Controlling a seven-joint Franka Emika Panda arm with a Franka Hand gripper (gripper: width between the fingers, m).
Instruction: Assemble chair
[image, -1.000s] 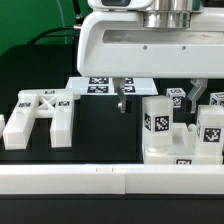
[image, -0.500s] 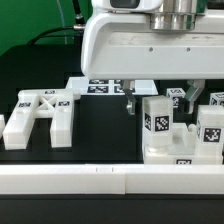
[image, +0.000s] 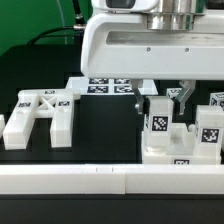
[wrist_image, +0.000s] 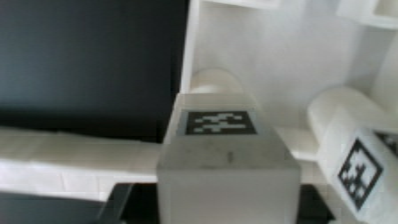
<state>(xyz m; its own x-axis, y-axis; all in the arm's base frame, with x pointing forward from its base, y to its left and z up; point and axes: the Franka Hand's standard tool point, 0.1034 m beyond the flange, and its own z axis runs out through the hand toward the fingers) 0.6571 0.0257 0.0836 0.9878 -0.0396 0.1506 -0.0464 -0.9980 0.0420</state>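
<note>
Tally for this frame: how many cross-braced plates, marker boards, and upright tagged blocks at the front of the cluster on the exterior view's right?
cross-braced plate: 1
marker board: 1
front upright tagged blocks: 2
Total: 4. The white parts behind those blocks overlap too much to count.
</note>
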